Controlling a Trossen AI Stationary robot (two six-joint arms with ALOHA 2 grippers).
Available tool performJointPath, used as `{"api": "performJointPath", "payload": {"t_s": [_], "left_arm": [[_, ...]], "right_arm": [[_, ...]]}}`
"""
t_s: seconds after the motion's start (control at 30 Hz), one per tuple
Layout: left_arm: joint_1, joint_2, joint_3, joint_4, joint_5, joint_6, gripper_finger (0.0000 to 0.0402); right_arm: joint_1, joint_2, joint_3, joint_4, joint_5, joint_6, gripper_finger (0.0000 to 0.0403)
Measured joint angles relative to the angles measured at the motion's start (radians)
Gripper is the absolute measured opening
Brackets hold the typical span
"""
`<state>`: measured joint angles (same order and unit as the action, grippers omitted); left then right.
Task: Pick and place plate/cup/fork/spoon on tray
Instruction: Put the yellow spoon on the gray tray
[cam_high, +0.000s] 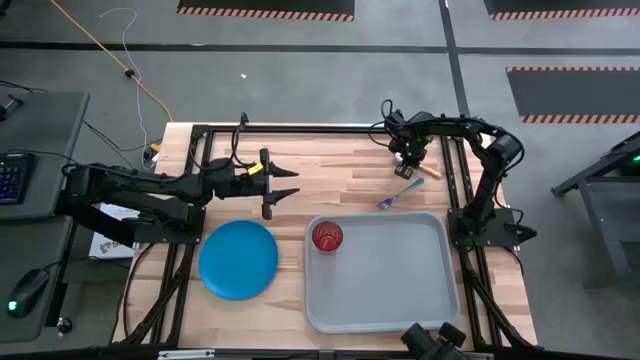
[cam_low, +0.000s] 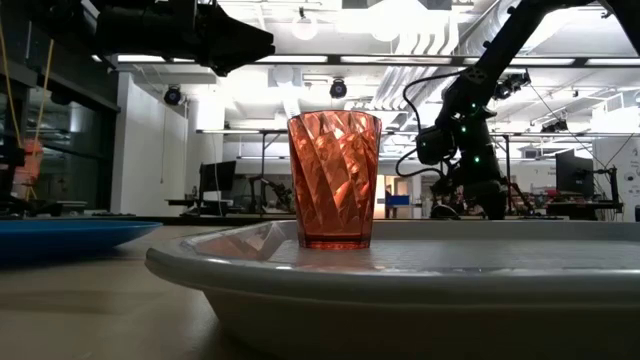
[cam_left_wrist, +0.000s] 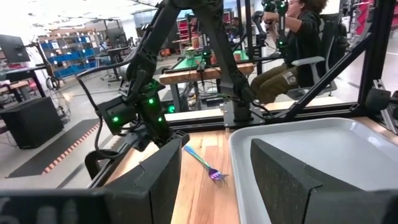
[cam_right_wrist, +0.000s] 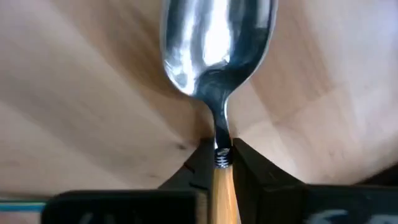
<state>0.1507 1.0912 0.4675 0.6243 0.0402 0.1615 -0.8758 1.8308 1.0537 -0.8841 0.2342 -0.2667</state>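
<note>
Spoon (cam_right_wrist: 217, 56) neck between right gripper (cam_right_wrist: 217, 163) fingers.

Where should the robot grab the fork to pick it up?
Grab the fork at the middle of its thin blue handle, coming straight down from above. It lies flat on the table, clear of the tray, so fingers can close across the handle's narrow width.

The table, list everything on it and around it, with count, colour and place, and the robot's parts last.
tray: one, light grey, table's front right.
cup: one, red-orange, upright in the tray's back left corner.
plate: one, bright blue, on the wood left of the tray.
fork: one, light-blue handle, on the wood behind the tray.
spoon: one, silver bowl, orange handle, gripped at the table's back right.
person: one, seated beyond the table.
left tool: open, above the table behind the plate.
right tool: shut on the spoon.
</note>
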Motion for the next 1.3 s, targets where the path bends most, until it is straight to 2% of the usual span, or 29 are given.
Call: {"api": "performJointPath", "payload": {"t_s": [0.13, 0.27, 0.43, 0.53, 0.67, 0.83, 0.97, 1.13, 1.3], "left_arm": [[0.001, 0.0, 0.0, 0.0, 0.0, -0.001, 0.0184], [0.001, 0.0, 0.0, 0.001, 0.0, -0.003, 0.0184], [0.001, 0.0, 0.0, 0.002, 0.0, -0.003, 0.0184], [0.001, 0.0, 0.0, 0.002, 0.0, -0.003, 0.0184], [0.001, 0.0, 0.0, 0.009, 0.0, -0.003, 0.0184], [0.001, 0.0, 0.0, 0.01, 0.0, -0.003, 0.0184], [0.001, 0.0, 0.0, 0.01, 0.0, -0.003, 0.0184], [0.001, 0.0, 0.0, 0.009, 0.0, -0.003, 0.0184], [0.001, 0.0, 0.0, 0.009, 0.001, -0.002, 0.0184]], "right_arm": [[0.004, -0.051, -0.005, -0.001, 0.019, 0.023, 0.0031], [0.018, -0.163, -0.004, -0.019, -0.008, 0.049, 0.0013], [0.057, -0.336, -0.003, -0.049, -0.161, 0.171, 0.0011], [0.127, -0.435, -0.002, -0.098, -0.26, 0.302, 0.0006], [0.287, -0.538, -0.002, -0.22, -0.322, 0.545, 0.0005], [0.561, -0.61, -0.043, -0.328, -0.35, 0.895, 0.0005], [0.798, -0.64, -0.113, -0.324, -0.406, 1.203, 0.0005], [1.08, -0.642, -0.19, -0.294, -0.425, 1.587, 0.0007], [1.3, -0.64, -0.265, -0.182, -0.447, 1.928, 0.0008]]}}
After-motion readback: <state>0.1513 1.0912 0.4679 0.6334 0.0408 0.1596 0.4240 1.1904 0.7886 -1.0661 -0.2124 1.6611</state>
